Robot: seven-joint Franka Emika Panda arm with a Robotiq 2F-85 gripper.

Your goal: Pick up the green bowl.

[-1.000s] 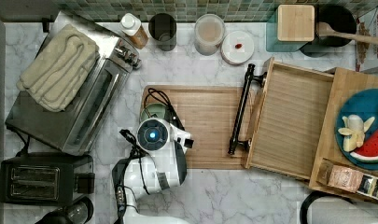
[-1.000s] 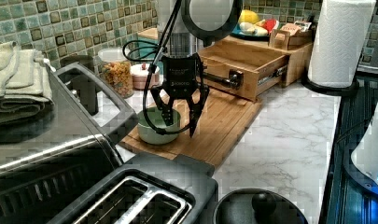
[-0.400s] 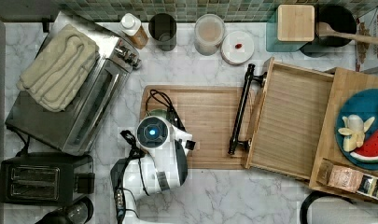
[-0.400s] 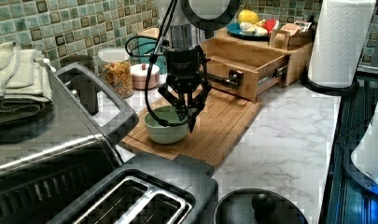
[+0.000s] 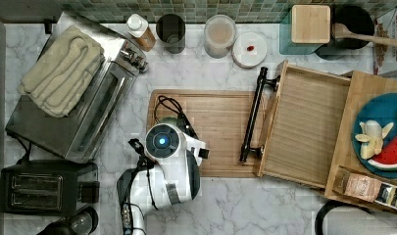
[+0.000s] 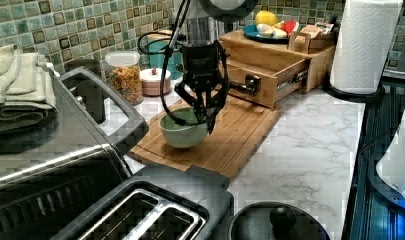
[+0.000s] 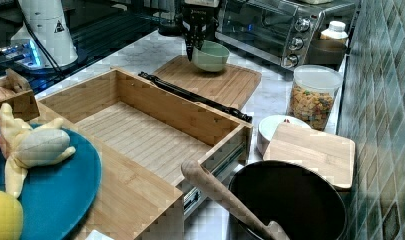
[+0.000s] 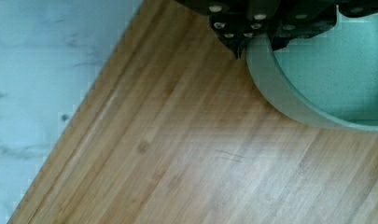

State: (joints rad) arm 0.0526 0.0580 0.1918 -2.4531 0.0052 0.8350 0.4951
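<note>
Sage-green bowl [image 6: 183, 131] rim pinched thinly by gripper [image 6: 206, 116] on bamboo board [image 6: 230, 135]; could've slipped, tipped free.

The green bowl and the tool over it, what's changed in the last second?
The tool has moved up a little and closed its spread fingers onto the rim of the green bowl, one finger inside and one outside. The bowl has shifted with the tool and is starting to lift off the wooden cutting board. The open drawer, blue plate and toaster oven are unchanged.
</note>
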